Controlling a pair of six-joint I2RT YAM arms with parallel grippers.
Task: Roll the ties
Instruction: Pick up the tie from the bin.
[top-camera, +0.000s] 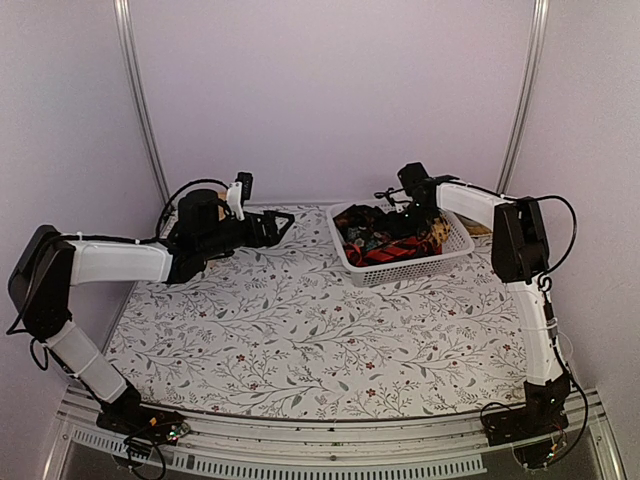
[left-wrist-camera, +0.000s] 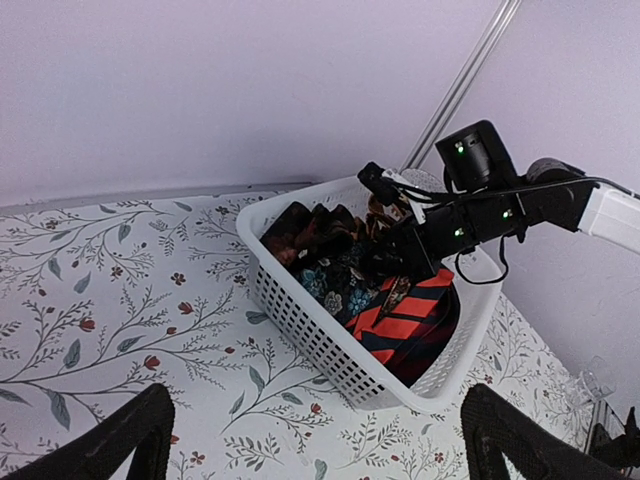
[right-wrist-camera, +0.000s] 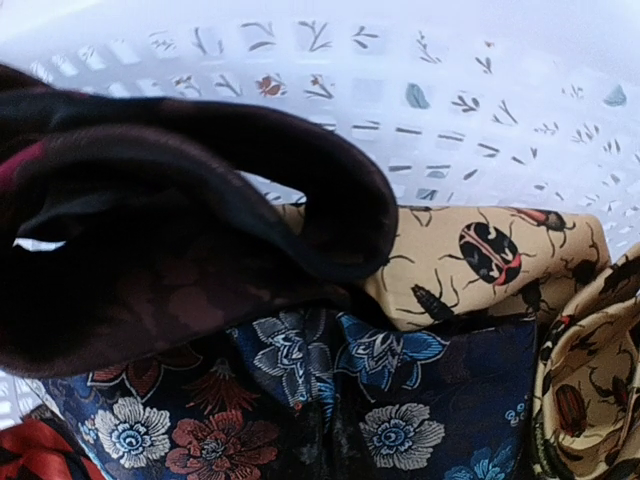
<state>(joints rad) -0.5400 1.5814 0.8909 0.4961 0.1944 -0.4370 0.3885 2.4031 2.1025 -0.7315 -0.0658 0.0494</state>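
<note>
Above the near floral surface (top-camera: 300, 340), the left end effector (top-camera: 276, 228) hovers with its fingers spread wide, holding nothing. Further back, the ties (left-wrist-camera: 395, 320) lie tangled in the white basket (left-wrist-camera: 300, 318), so a lift could drag several out knotted together or tip the light basket. The right end effector (left-wrist-camera: 400, 255) sits closed down among them; I cannot tell whether it pinches fabric.

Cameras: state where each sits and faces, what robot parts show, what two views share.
Top external: above, behind the bases, looking down on floral-patterned table; left arm, right arm show.
Left wrist: on left arm, facing white plastic mesh basket; left claw fingertips, right arm show.
Right wrist: inside that basket, close on patterned fabric ties; no claw visible.
Shared: first two show the basket.
</note>
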